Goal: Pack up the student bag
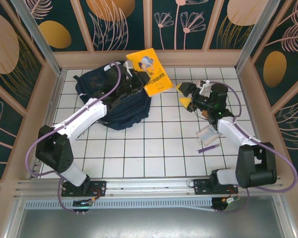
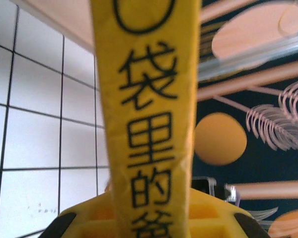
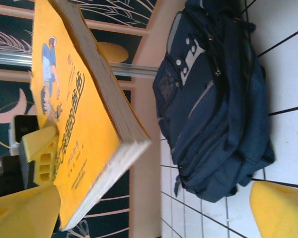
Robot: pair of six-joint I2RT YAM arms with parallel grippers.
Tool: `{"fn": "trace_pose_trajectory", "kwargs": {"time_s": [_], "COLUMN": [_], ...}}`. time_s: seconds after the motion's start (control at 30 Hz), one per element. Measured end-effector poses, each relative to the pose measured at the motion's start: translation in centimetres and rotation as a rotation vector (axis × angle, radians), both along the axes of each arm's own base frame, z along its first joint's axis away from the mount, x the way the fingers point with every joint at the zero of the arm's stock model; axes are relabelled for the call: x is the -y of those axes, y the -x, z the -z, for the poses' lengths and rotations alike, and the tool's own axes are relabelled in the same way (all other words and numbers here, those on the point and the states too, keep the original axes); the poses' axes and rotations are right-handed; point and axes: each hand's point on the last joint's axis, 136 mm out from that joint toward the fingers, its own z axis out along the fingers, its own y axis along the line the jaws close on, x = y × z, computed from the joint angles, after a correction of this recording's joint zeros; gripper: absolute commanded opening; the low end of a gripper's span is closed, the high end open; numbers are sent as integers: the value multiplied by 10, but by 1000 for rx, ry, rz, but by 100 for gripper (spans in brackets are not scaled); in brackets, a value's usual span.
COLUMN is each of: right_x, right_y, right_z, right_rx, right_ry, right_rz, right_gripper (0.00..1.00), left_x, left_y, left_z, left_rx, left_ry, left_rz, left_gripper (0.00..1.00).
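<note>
Student bag [image 1: 111, 101] lies in the upper left of the top view on the white gridded table [image 1: 159, 148], a navy heap. From the right wrist camera I see it at the right of the frame, with pale grey patches and zip pockets. I can read no label on it.

My left gripper [image 2: 150, 219] is clamped on one yellow book [image 1: 150, 72], with a yellow pad pressed to each face. In the top view the book is at upper centre, tilted, its lower left corner overlapping the bag's upper right edge. I cannot tell whether the two touch.

On the left wrist camera the book's spine runs up the middle of the frame. It carries black Chinese characters, 袋里的, and then a fourth that the lower edge cuts off. Above them is part of a black ring. On the right wrist camera the cover at the left shows a cartoon figure in blue and a column of characters too skewed for me to read.

My right gripper [image 1: 185, 95] is right of centre in the top view, spread wide with nothing between its yellow fingers [image 1: 183, 88].

My count is one bag, one book, one clear plastic box [image 1: 208, 133] and one purple pen [image 1: 207, 148]. Box and pen lie at lower right beside the right arm.
</note>
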Motion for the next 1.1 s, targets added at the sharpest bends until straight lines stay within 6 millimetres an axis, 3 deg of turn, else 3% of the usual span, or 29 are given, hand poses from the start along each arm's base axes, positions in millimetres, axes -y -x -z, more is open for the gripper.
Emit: {"fn": "trace_pose_trajectory", "kwargs": {"time_s": [0.07,0.23,0.43,0.53,0.63,0.67,0.73,0.8,0.9,0.97,1.1], "right_x": [-6,-43,-95,-104,-104,-104,-107,-111,-114,-112,-97], "right_y": [0,-3,-4,-9,-19,-20,-23,-31,-46,-50,-58], "right_z": [-11,-40,-24,-24,-49,-59,-58,-61,-73,-81,-89], "right_rx": [12,68,-4,-8,56,82,71,66,87,107,132], "right_ry": [-45,-228,-324,-330,-357,-365,-364,-372,-389,-396,-409], "right_rz": [-11,-93,-163,-154,-138,-141,-142,-139,-122,-116,-92], "right_gripper": [99,98,93,75,47,39,16,3,1,0,0], "left_x": [-7,-4,2,0,-4,-5,-8,-11,-19,-35,-77], "left_y": [-3,-2,4,3,4,7,10,18,28,29,33], "left_z": [-1,5,11,12,16,19,13,7,-4,-12,-20], "left_rx": [-2,-57,-117,-123,-122,-130,-110,-92,-42,19,222], "left_ry": [34,146,272,281,294,302,337,334,292,225,-75], "left_rz": [-39,-48,-24,-35,-47,-49,-48,-32,-8,-21,-72], "left_gripper": [0,4,4,7,14,19,38,51,62,73,73]}}
